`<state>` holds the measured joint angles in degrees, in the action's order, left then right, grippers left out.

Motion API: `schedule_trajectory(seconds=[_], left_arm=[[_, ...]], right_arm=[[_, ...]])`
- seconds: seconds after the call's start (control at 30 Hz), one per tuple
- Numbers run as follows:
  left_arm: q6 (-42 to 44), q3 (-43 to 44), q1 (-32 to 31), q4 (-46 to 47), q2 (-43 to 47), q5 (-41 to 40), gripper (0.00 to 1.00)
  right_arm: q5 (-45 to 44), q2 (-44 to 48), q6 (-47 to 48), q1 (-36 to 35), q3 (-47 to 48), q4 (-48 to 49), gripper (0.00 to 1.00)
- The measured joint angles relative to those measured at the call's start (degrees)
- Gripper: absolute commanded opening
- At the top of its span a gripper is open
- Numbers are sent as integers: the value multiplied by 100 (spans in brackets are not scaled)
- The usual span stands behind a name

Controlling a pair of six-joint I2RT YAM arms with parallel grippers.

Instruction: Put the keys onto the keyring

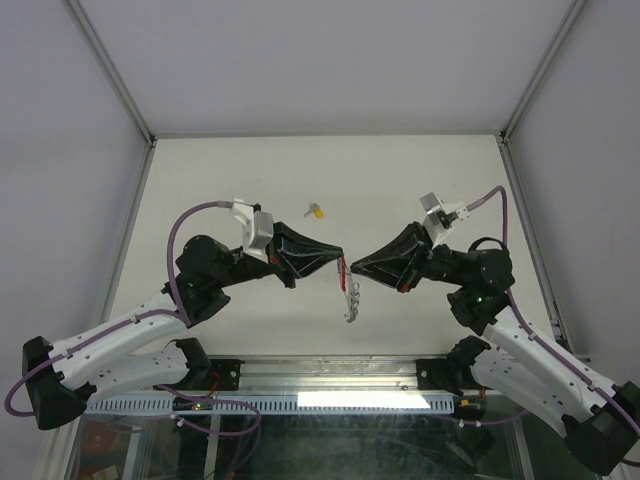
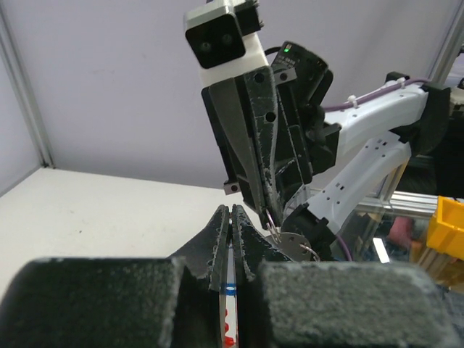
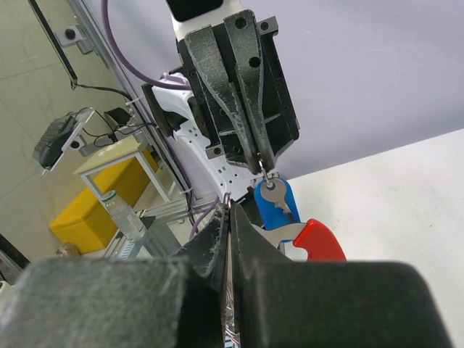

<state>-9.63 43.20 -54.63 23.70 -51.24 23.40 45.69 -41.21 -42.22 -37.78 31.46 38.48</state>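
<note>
Step looked like threading: small blue-headed metal key (image 3: 274,201) hung by the silvery ring of the red-tabbed keyring (image 3: 319,243), held mid-air. Left gripper (image 1: 338,256) and right gripper (image 1: 353,268) were both pinched on the keyring. Yellow-headed metal key (image 1: 316,210) lay apart on the white table (image 1: 230,170). Next move likely needs the blue one seated fully and one gripper freed for yellow.

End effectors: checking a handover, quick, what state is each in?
Left end effector: closed on the keyring.
Right end effector: closed on thin metal, apparently the keyring's ring.

We find no way between the left end effector (image 1: 341,253) and right end effector (image 1: 353,268), tips nearly touching with the keyring (image 1: 348,292) hanging there, while the worktop (image 1: 250,170) around the yellow key (image 1: 317,210) beyond lies open.
</note>
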Motion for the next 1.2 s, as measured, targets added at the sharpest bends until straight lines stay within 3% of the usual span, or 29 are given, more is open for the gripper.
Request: schedule_trajectory(seconds=[0.33, 1.2], left_arm=[[-282, 0, 0, 525, -7, 258, 0], [-306, 0, 0, 570, -179, 518, 0]], right_arm=[[-11, -85, -323, 22, 0, 498, 0], [-48, -282, -573, 46, 0, 841, 0]])
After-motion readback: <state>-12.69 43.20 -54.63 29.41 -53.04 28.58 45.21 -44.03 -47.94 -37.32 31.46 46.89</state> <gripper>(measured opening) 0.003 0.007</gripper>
